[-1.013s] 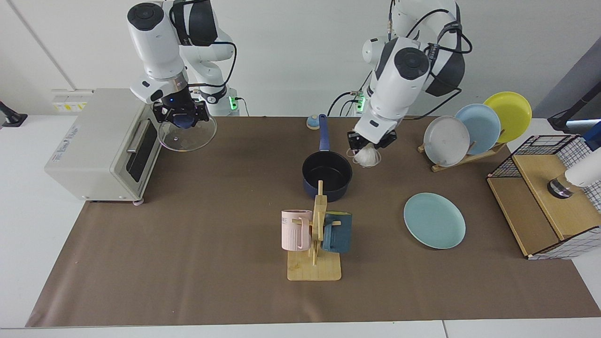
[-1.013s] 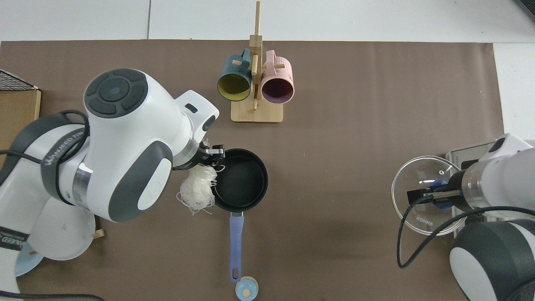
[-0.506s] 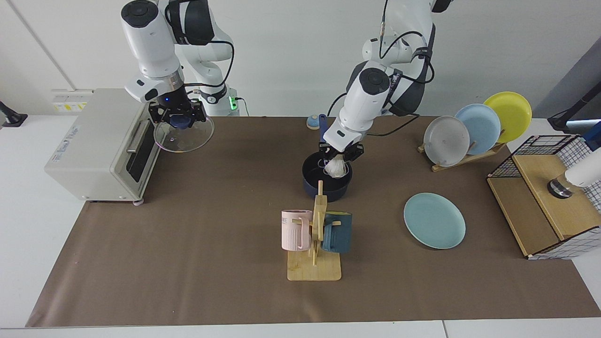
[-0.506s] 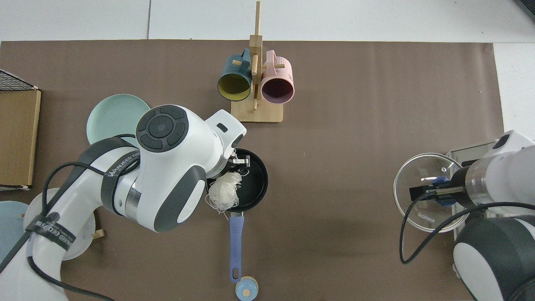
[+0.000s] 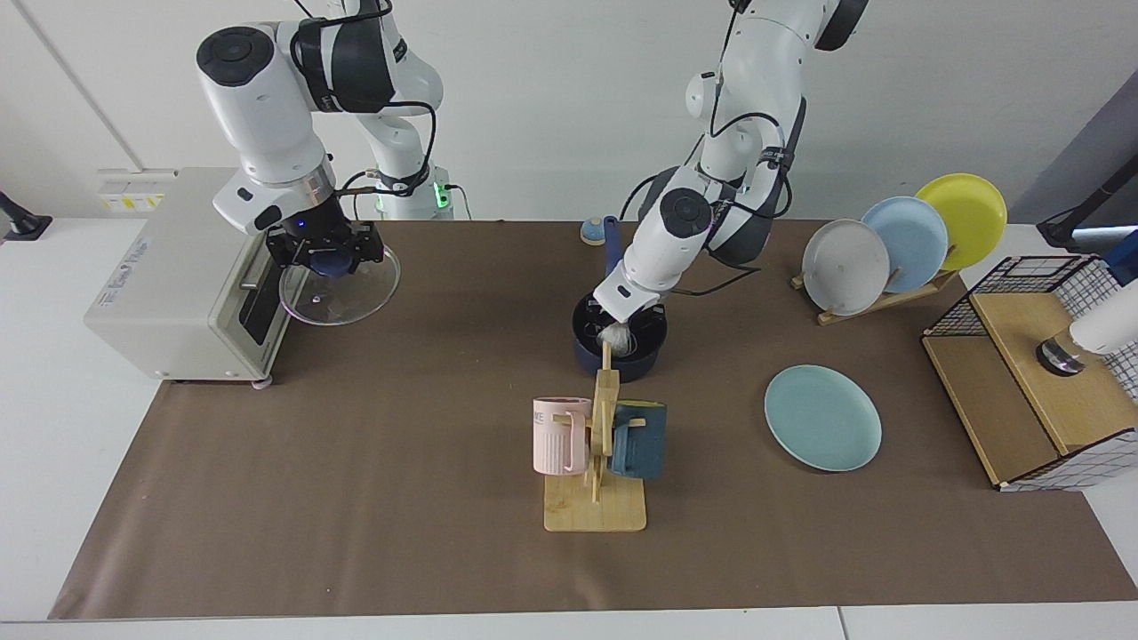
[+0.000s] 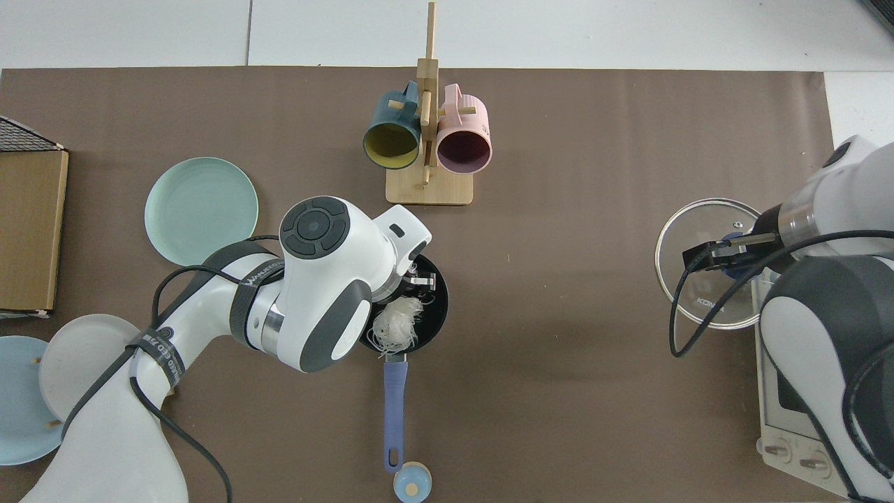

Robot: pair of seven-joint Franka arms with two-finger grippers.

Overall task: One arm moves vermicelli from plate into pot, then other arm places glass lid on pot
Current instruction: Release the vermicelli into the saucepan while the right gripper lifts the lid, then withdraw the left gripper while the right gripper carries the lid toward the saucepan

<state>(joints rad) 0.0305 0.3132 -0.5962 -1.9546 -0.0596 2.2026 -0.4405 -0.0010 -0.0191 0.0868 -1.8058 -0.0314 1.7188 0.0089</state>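
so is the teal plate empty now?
Empty. The plate lies bare in both views; the vermicelli is down inside the pot, under the left pincer.

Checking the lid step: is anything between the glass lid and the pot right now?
Yes. The left gripper is down inside the pot with the vermicelli, so its arm covers the opening. The right gripper holds the glass lid by the toaster oven; bare mat lies between.
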